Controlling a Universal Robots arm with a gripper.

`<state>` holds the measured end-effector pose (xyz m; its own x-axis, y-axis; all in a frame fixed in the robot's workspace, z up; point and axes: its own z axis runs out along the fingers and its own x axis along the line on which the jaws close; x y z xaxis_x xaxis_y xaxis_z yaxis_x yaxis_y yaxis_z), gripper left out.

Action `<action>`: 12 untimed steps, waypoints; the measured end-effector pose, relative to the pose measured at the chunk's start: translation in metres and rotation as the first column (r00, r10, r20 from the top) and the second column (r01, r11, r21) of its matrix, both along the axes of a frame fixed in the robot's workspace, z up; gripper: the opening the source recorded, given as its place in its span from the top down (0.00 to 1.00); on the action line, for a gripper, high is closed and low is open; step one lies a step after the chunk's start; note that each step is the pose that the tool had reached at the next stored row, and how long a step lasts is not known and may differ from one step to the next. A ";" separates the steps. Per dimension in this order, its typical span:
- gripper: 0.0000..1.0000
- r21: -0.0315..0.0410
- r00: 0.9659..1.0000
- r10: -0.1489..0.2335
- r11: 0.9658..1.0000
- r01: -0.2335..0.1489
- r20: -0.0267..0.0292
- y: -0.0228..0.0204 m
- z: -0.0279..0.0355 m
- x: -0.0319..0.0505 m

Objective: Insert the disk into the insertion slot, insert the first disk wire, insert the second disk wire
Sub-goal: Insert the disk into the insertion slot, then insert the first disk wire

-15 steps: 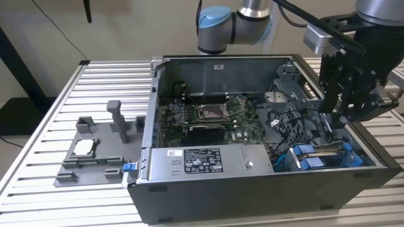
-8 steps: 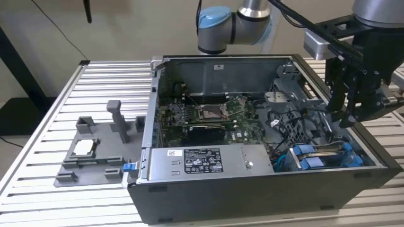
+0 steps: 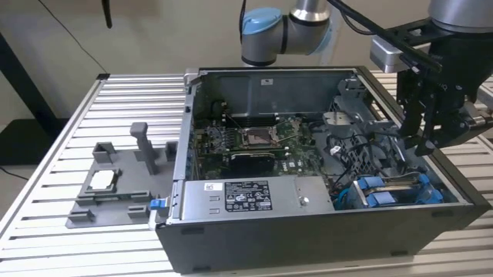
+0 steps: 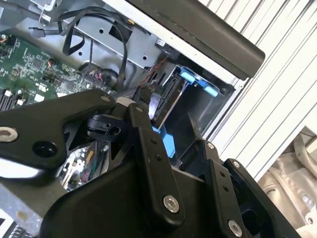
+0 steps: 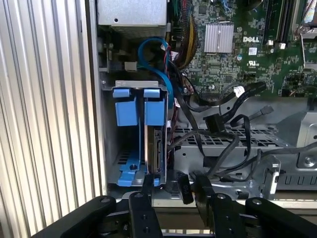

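The disk (image 5: 157, 151) stands on edge inside the insertion slot (image 5: 110, 148), its connector edge showing and its blue carrier tabs (image 5: 131, 105) at the bay's mouth. In the exterior view the disk (image 3: 396, 183) sits in the slot (image 3: 361, 199) at the case's near right corner. My gripper (image 5: 173, 186) hovers open just off the disk's connector end, fingers (image 5: 147, 184) apart. A black cable plug (image 5: 183, 191) lies between them, unclamped. In the second wrist view the gripper (image 4: 168, 115) hangs over the same bay. In the exterior view the gripper (image 3: 422, 143) is above the case's right side. Loose black wires (image 5: 218, 124) lie beside the bay.
The open computer case (image 3: 324, 231) lies on a slatted metal table (image 3: 85, 127). Inside are the motherboard (image 3: 258, 141), a grey labelled power-supply box (image 3: 239, 196) and a blue cable (image 5: 159, 67). A grey fixture (image 3: 115, 184) stands at the exterior view's left.
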<state>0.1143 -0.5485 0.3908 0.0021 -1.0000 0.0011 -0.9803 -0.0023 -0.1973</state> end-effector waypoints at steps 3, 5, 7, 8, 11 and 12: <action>0.53 -0.018 1.000 0.000 1.000 0.000 0.003 0.0057 -0.0018 0.0000; 0.53 -0.024 1.000 0.000 1.000 0.000 0.003 0.0117 -0.0024 0.0000; 0.55 -0.029 1.000 0.000 1.000 0.000 0.004 0.0141 -0.0024 0.0001; 0.62 -0.029 1.000 0.000 1.000 0.000 0.004 0.0140 -0.0024 0.0000; 0.74 -0.029 1.000 0.000 1.000 0.000 0.004 0.0140 -0.0025 0.0000; 0.80 -0.029 1.000 0.000 1.000 0.000 0.004 0.0140 -0.0025 0.0000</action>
<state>0.1143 -0.5344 0.3883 0.0021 -0.9995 0.0305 -0.9796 -0.0082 -0.2007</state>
